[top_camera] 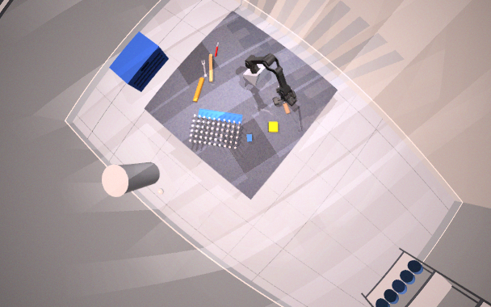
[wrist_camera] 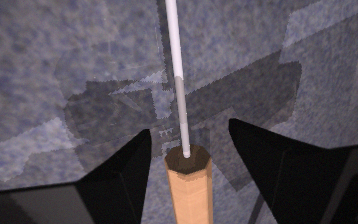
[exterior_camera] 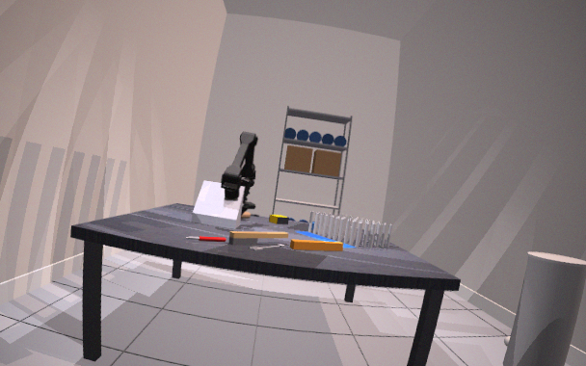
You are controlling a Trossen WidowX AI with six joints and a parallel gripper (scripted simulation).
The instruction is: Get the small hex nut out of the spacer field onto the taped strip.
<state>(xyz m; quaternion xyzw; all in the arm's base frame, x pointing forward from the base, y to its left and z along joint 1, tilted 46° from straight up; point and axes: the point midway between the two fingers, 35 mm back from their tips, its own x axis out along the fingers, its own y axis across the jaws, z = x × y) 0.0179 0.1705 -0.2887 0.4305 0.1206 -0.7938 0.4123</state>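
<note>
My gripper point(top_camera: 283, 103) point(exterior_camera: 249, 207) point(wrist_camera: 189, 129) is open, pointing down over the table right of the spacers in the top view. A tool with a tan faceted handle point(top_camera: 287, 109) point(exterior_camera: 246, 215) point(wrist_camera: 190, 197) and a thin pale shaft point(wrist_camera: 175, 45) lies between the spread fingers, with gaps on both sides in the wrist view. Its far end is out of the wrist view. The metal spacers point(top_camera: 235, 147) point(exterior_camera: 334, 230) stand upright in rows, behind the blue taped strip point(top_camera: 220, 115) point(exterior_camera: 316, 236). I cannot make out the nut among them.
A thin dark rod point(top_camera: 300, 119) lies beside the handle. A yellow block point(top_camera: 273, 127) point(exterior_camera: 278, 219) and small blue block point(top_camera: 249, 137) lie toward the spacers. An orange bar point(top_camera: 199, 90), wooden bar point(top_camera: 211, 65), wrench point(top_camera: 205, 75) and red-handled tool point(top_camera: 216, 51) lie across the table.
</note>
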